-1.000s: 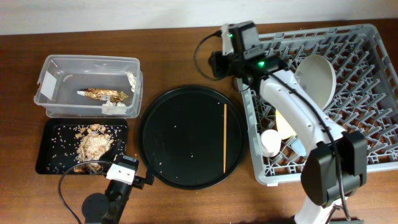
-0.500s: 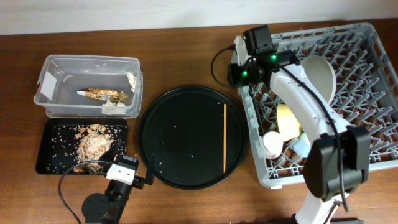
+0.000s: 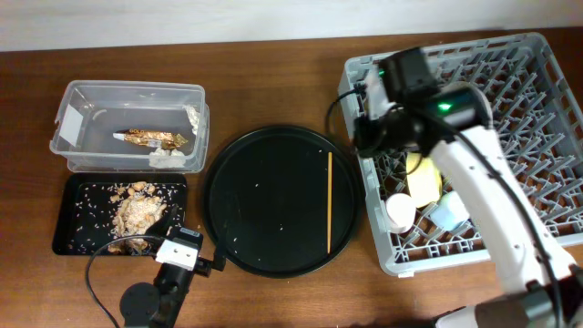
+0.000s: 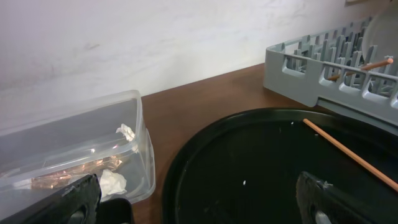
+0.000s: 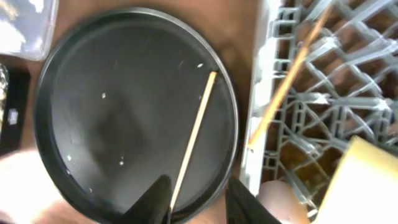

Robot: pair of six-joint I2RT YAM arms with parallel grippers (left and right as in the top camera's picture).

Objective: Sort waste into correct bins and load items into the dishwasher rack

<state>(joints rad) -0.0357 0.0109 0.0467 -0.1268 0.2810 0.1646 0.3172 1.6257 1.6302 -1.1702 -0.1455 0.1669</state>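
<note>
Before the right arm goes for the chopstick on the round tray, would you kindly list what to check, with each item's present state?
1. Chopstick lies alone on the round black tray, nothing across it: ok.
2. Right claw empty, fingers apart: ok.
3. Right claw centred over the chopstick's middle: not ok; only the stick's end lies near the fingers.
4. Left claw open, parked at the tray's near side, off the path: ok.
5. Free space in the dishwasher rack beside the other chopstick: ok.
6. Claw height above the tray: still well above it.
</note>
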